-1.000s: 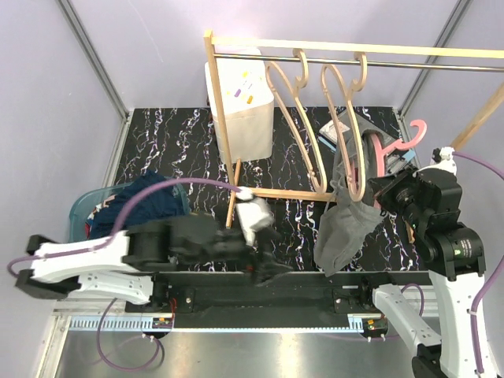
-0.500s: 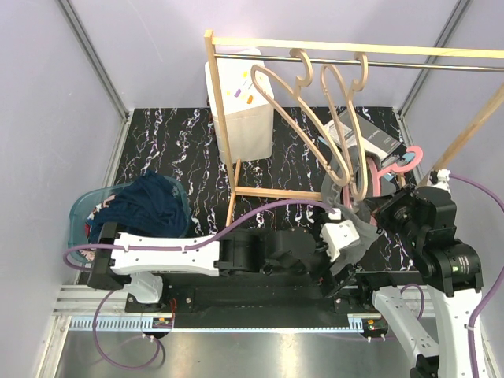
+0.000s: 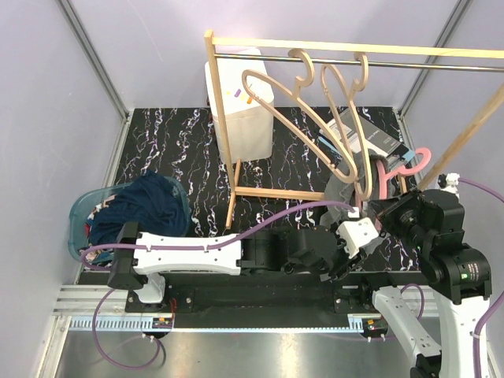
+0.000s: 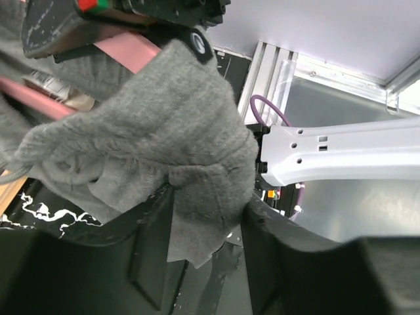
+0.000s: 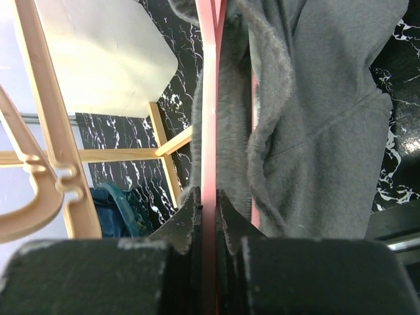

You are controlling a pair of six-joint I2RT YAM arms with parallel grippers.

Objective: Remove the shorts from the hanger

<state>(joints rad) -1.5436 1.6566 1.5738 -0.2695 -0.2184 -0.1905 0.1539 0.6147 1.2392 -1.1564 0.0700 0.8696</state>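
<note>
The dark grey shorts (image 3: 340, 187) hang from a pink hanger (image 3: 394, 167) at the right end of the wooden rack. My right gripper (image 5: 209, 203) is shut on the pink hanger's bar (image 5: 210, 98), with grey cloth (image 5: 315, 131) draped beside it. My left arm reaches across the table's front, and the left gripper (image 4: 207, 197) is closing on a bunched fold of the grey shorts (image 4: 164, 118) between both fingers. The pink hanger (image 4: 131, 49) shows above that fold. In a teal basket (image 3: 79, 213) at the left lie the navy blue shorts (image 3: 146, 206).
Two bare wooden hangers (image 3: 315, 118) hang tilted on the rack's rail (image 3: 354, 47). A white bag (image 3: 240, 102) stands behind the rack's left post. The rack's low crossbar (image 3: 276, 193) runs just behind my left arm. Purple walls close in both sides.
My left arm swung right from the table's middle to the grey shorts and its jaws are closing on the cloth. The shorts' hanging end is gathered up. The left wooden hanger twisted.
</note>
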